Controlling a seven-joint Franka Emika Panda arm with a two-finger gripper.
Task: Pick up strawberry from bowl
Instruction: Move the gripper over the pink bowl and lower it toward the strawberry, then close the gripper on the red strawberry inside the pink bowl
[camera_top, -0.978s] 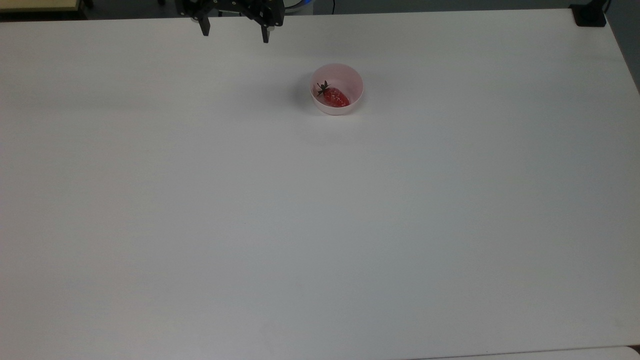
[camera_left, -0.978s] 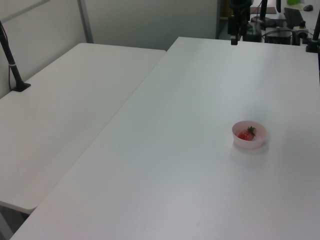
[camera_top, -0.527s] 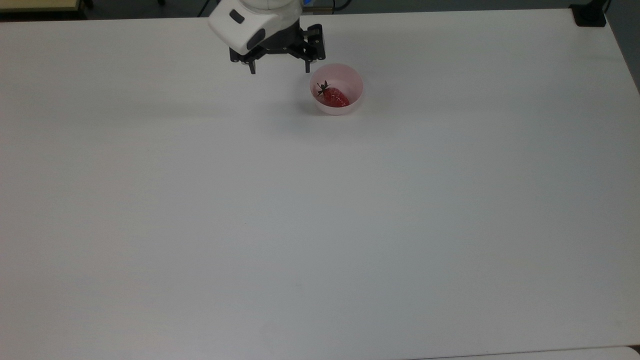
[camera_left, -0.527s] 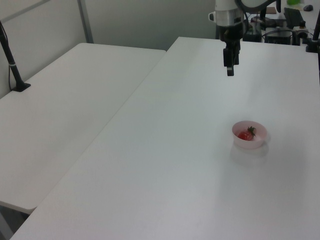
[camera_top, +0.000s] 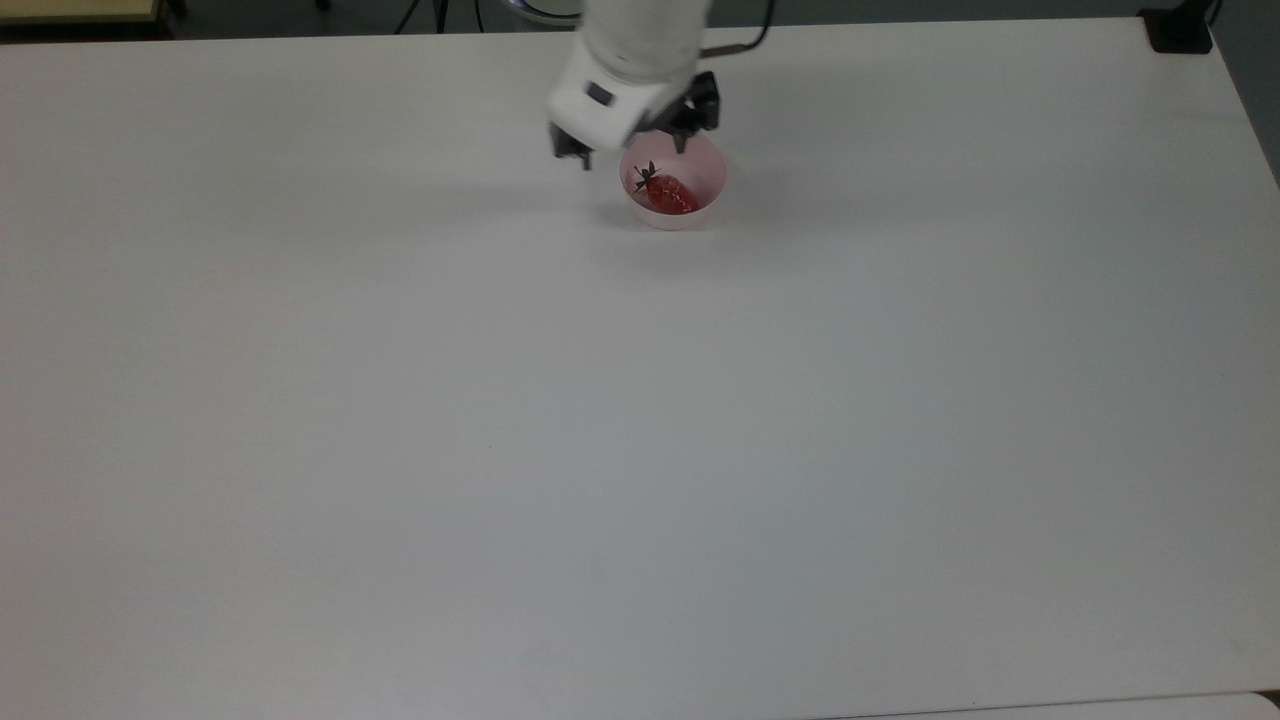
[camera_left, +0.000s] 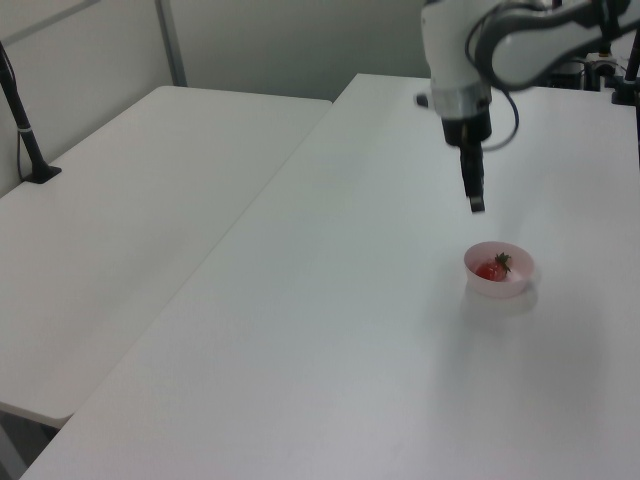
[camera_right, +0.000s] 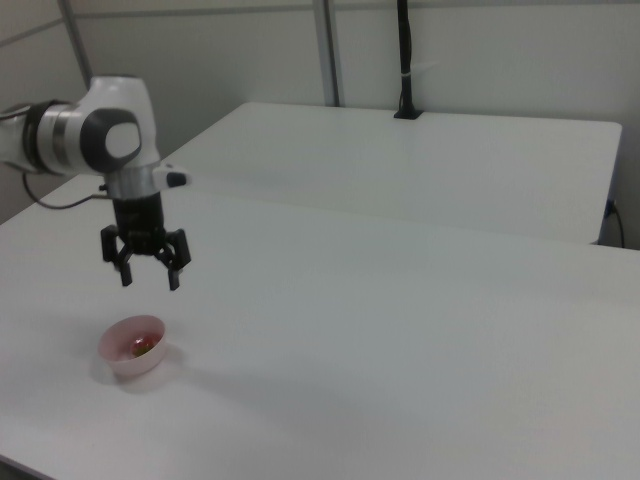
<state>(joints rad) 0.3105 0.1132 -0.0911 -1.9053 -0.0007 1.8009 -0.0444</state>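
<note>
Top view: strawberry (camera_top: 668, 192) lies diagonally, cap pointing upper-left.

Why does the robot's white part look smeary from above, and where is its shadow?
In the top view the white wrist above the gripper looks smeared, likely motion blur, while the strawberry in the bowl stays crisp. In the top view a faint grey shadow lies on the table to the bowl's left. In the right view the gripper looks sharp, and the bowl casts a soft shadow.
</note>
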